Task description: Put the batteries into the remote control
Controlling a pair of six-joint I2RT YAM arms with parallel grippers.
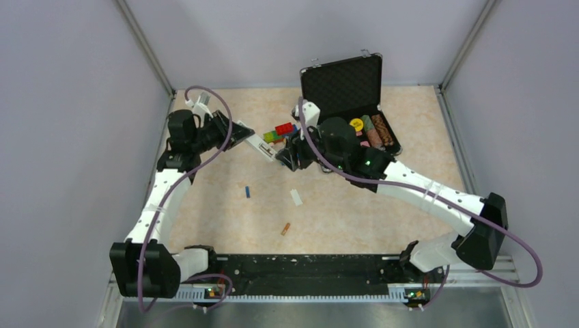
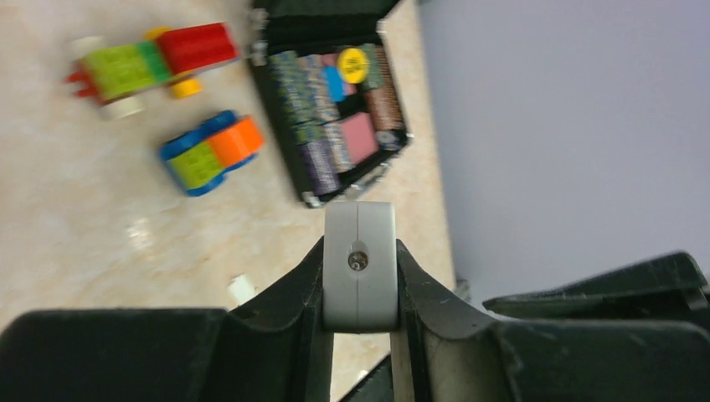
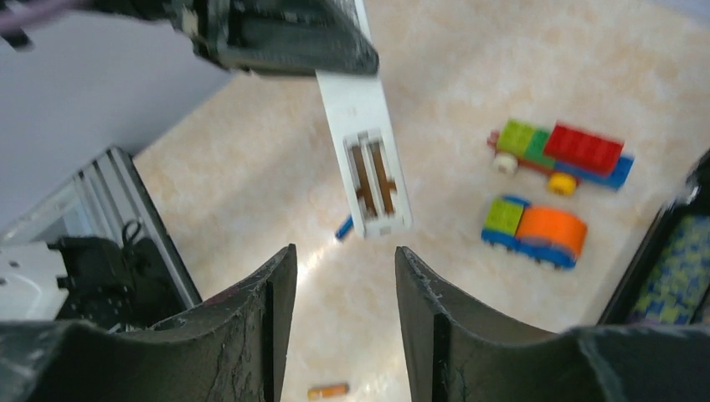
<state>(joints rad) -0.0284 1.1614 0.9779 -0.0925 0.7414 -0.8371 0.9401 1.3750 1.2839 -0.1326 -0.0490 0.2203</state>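
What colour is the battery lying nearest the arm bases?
Orange-brown battery; best in the top external view.

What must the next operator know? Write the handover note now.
Left fingers: shut on the remote, held above the table.
Right fingers: open, empty, near the remote's free end.
Blue battery and orange battery: loose on the table, with the cover lying near them.
Done: cover off, bay exposed; it looks empty.
Left: pick up each battery, seat both, probably refit the cover.
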